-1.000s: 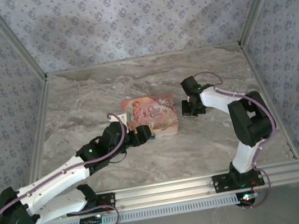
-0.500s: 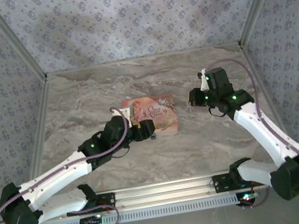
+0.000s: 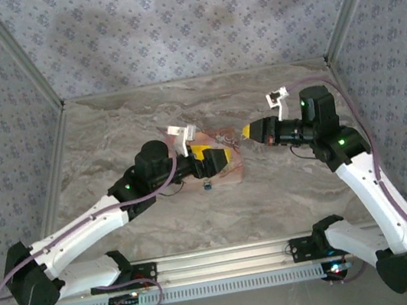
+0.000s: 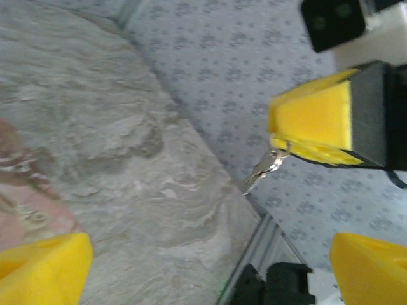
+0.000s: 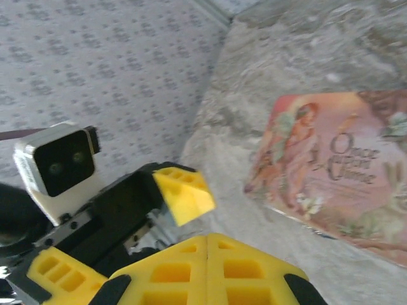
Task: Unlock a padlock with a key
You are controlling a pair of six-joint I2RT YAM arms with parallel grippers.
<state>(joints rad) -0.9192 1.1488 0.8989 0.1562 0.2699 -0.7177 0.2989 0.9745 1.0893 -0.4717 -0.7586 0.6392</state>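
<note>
Marble-patterned table [image 3: 108, 136] carries the pink picture-printed tin [image 5: 337, 184] at centre. The left gripper [image 3: 212, 157] hangs above the tin's right half with its jaws spread wide and nothing between them. The right gripper [image 3: 249, 133], raised just beyond the tin's far-right corner, points toward the left one, its pads clenched on the key [image 4: 267, 166], which dangles from their tips. The padlock [image 3: 207, 186] lies loose on the table just beside the tin's near edge; whether it touches the tin cannot be told. Assessment: key secured, lock not yet gripped, so insertion has not started. The next move calls for the free left jaws to move across to the right gripper's tips and take hold of the key.
</note>
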